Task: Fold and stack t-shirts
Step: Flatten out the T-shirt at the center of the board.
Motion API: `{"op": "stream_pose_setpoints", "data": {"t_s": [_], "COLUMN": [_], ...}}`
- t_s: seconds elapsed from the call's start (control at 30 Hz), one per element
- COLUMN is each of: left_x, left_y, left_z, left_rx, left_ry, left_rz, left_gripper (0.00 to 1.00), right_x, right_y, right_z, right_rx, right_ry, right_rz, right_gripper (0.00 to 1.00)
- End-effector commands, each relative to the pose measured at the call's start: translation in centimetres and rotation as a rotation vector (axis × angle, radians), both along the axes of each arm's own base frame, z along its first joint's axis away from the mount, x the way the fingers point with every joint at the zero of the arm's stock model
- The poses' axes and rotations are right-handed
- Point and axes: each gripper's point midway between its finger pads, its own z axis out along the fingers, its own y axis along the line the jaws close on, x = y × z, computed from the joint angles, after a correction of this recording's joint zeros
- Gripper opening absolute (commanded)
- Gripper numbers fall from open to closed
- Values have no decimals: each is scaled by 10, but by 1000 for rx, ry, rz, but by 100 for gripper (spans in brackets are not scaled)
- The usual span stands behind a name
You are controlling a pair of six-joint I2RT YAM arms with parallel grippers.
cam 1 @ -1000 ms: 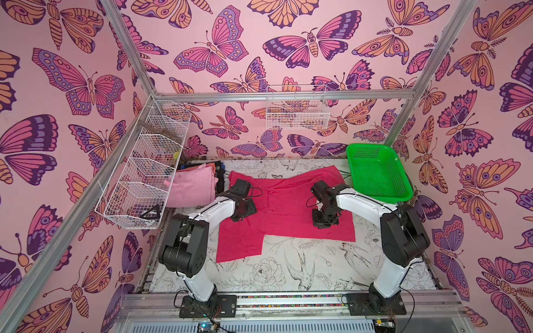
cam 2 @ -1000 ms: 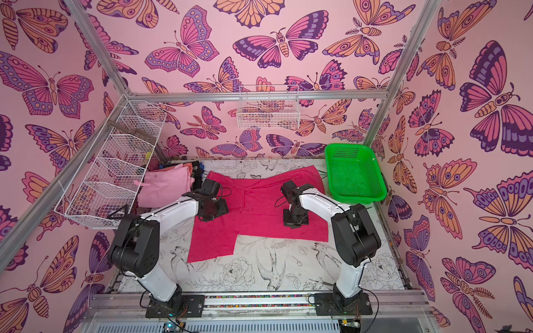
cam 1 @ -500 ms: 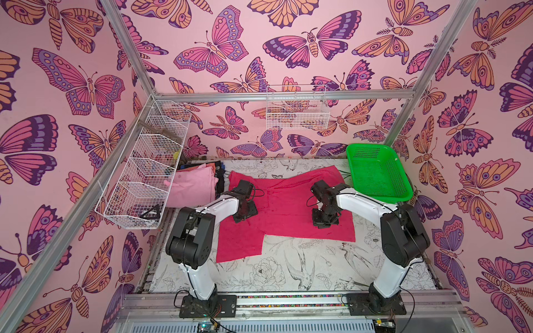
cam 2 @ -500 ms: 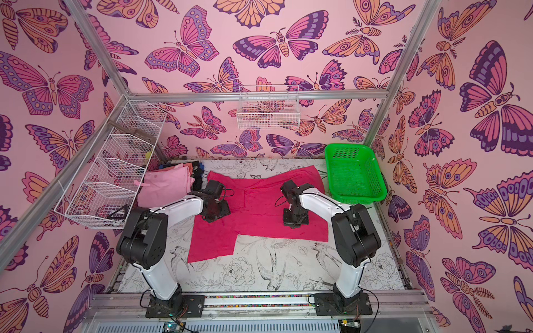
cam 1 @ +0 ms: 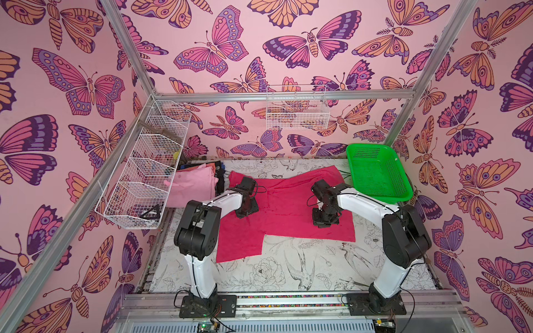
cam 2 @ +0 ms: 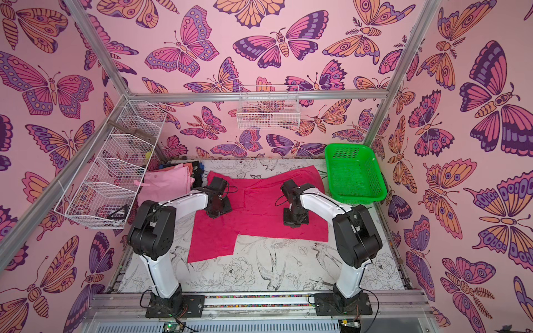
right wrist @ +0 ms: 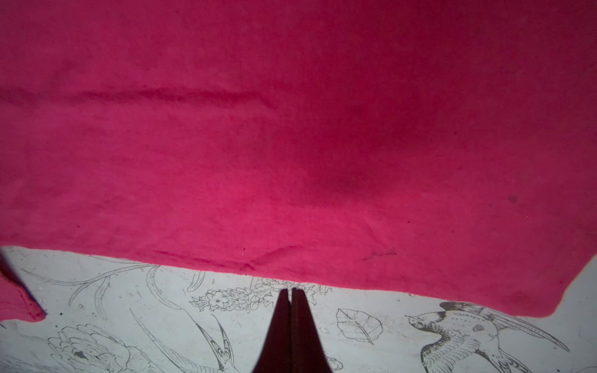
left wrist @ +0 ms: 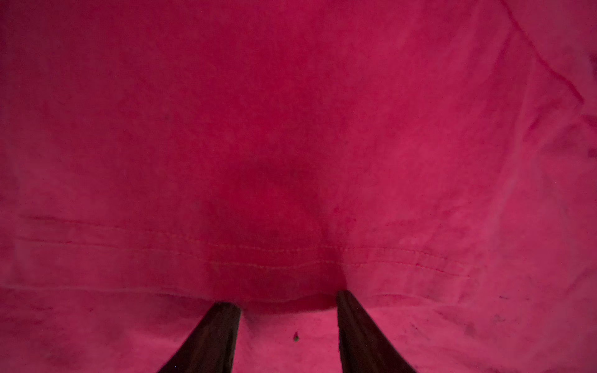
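The crimson t-shirt (cam 1: 291, 207) takes up the middle of the table (cam 1: 288, 276), spread flat between my two arms. Its wide body runs from the far left across to the right, and one part reaches toward the near side on the left. I read that as cloth laid open so an edge can be lifted and carried over. It is not yet a tidy rectangle, so I judge the folding to be at an early stage.

In the far right corner sits the green basket (cam 1: 383, 198), empty, with the shirt's far right corner just beside it. At the far left the light pink t-shirt (cam 1: 193, 187) lies folded on top of a pile (cam 1: 212, 167) where orange and dark edges show. I take that for the stack this shirt is bound for, kept to the side so the working patch is free.

The left gripper (left wrist: 286, 298) points down onto the far left part of the crimson shirt. In its wrist view the jaws stand apart, tips on the cloth, straddling a small hump right at a double-stitched hem (left wrist: 403, 258). That is a sensible spot for a pinch, since a hem gives a firm edge to lift, but I see no hold on it.

The right gripper (right wrist: 291, 292) is fully closed with nothing between its fingers, its tips over bare table just near of the shirt's near edge. Closed tips could slip under that edge or press it down; I cannot tell which is meant.
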Motion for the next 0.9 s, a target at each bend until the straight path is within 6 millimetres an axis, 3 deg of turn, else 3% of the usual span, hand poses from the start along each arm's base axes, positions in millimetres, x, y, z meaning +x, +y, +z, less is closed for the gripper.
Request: {"op": "stream_pose_setpoints", "data": {"t_s": [0.0,0.47,0.87], "left_x": [1,12,16], "left_y": [4,8,22], "left_z": [-7,14,18], "left_rx": [31,22,20], "left_ry": [19,-32,-37], "left_rz": [-6,1,22], "left_gripper": [52,52,51], "right_x": [1,-10,-5], "right_y": [2,-4,7], "right_z": [10,14,8], "right_rx": [10,22,33], "right_ry": [-18,-17,3], "right_rz": [-6,-42,-36], "right_gripper": [0,0,0]}}
